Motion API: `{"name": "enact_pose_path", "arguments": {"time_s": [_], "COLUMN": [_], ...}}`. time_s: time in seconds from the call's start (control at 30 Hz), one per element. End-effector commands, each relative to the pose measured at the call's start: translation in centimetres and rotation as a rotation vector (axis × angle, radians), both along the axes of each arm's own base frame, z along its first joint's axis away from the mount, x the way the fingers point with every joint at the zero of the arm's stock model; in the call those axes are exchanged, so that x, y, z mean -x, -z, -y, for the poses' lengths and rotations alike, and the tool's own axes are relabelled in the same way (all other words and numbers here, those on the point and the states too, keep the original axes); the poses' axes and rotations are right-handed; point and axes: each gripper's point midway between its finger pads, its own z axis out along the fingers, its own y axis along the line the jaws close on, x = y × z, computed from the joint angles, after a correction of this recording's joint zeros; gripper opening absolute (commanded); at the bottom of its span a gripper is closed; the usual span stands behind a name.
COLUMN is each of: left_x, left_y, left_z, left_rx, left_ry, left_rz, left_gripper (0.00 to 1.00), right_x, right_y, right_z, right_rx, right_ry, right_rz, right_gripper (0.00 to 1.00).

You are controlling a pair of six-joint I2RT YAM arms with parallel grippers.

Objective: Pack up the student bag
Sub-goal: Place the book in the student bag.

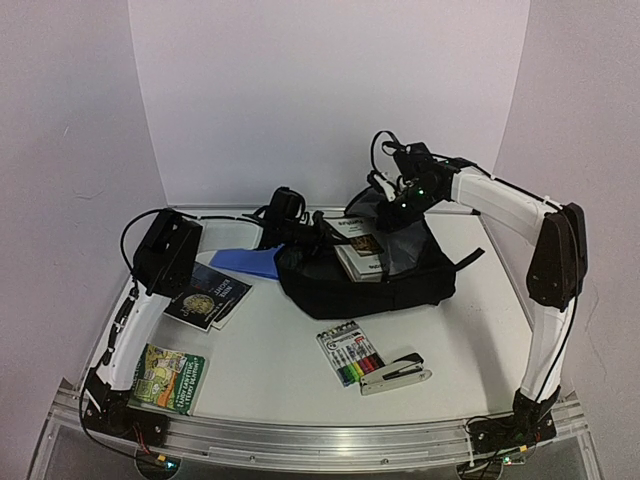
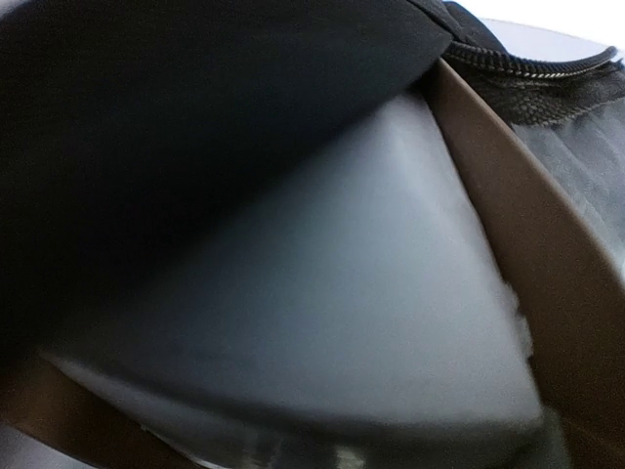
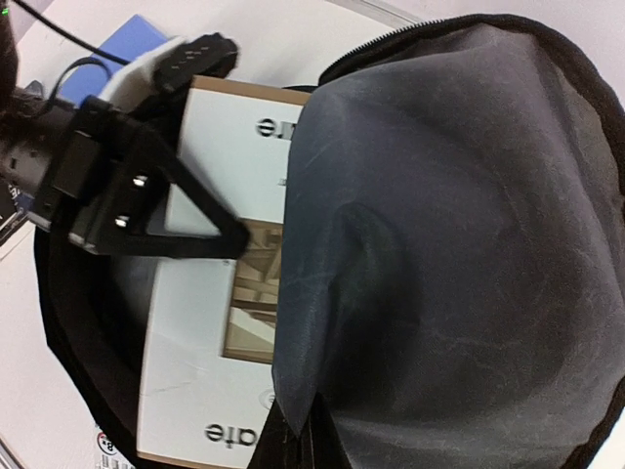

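The student bag (image 1: pixel 400 280) lies black and open at the middle back of the table. My right gripper (image 1: pixel 392 208) hangs above its far side, shut on the grey inner lining (image 3: pixel 439 244) and lifting it like a flap; the dark fingertips (image 3: pixel 293 454) pinch the lining's edge. A white book with a brown picture (image 1: pixel 360 250) lies partly in the bag's mouth. My left gripper (image 1: pixel 308 235) reaches in from the left and is shut on that book's (image 3: pixel 210 313) edge. In the left wrist view the book's pale cover (image 2: pixel 322 293) fills the frame under black fabric (image 2: pixel 176 107), and the fingers are hidden.
A blue folder (image 1: pixel 245 261) lies left of the bag. A dark book with a gold emblem (image 1: pixel 205 296) and a green book (image 1: pixel 168 377) sit at the left front. A marker pack (image 1: pixel 350 353) and a stapler (image 1: pixel 395 372) lie in front of the bag.
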Motion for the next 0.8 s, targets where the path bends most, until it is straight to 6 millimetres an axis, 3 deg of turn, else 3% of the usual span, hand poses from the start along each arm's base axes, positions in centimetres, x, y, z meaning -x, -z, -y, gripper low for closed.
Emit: {"name": "enact_pose_path", "arguments": {"time_s": [0.0, 0.2, 0.43, 0.6, 0.63, 0.77], "left_x": [-1.0, -0.8, 2.1, 0.6, 0.2, -0.4], "left_y": [-2.5, -2.7, -2.4, -1.0, -0.9, -1.4], "left_z": [1.9, 3.5, 2.2, 3.4, 3.7, 3.3], "left_rx": [0.054, 0.086, 0.058, 0.065, 0.068, 0.045], "left_ry": [0.008, 0.062, 0.090, 0.069, 0.067, 0.043], "left_rz": [0.074, 0.098, 0.098, 0.083, 0.084, 0.083], "left_gripper": [0.16, 0.15, 0.19, 0.22, 0.24, 0.55], "right_x": [-0.1, -0.2, -0.3, 1.3, 1.4, 0.6], "right_y": [-4.1, -3.5, -3.6, -4.7, -4.5, -2.9], "right_z": [-2.3, -3.1, -4.2, -5.8, -5.9, -5.1], "right_rx": [-0.126, -0.127, -0.169, -0.309, -0.313, -0.279], "right_ry": [-0.064, -0.112, -0.146, -0.160, -0.161, -0.125], "right_rz": [0.057, 0.051, 0.036, -0.052, -0.060, -0.071], "right_gripper": [0.00, 0.00, 0.00, 0.00, 0.00, 0.00]}}
